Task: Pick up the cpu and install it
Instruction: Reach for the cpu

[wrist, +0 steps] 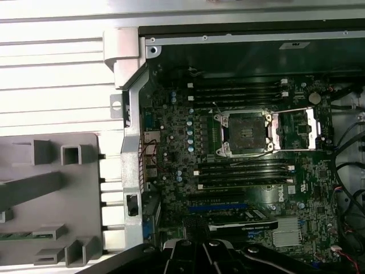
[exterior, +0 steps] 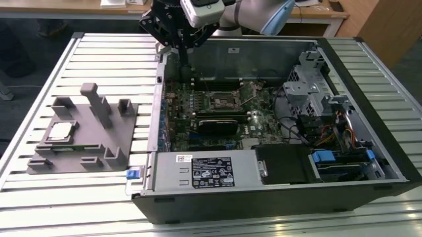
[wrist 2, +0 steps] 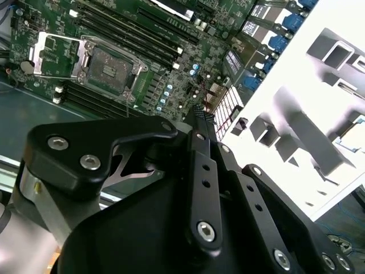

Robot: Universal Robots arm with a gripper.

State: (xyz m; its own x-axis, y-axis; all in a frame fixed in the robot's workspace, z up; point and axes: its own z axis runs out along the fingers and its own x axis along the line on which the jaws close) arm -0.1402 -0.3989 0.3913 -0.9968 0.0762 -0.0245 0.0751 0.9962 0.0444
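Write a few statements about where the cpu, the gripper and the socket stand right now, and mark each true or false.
1. The cpu lies on the grey fixture, outside the computer case. True.
2. The gripper holds the cpu. False: its fingers are shut on nothing, above the motherboard.
3. The socket has its cover plate swung open, and no chip sits in it. True.
4. The grey fixture stands at the exterior view's right of the case. False: it stands at the exterior view's left.
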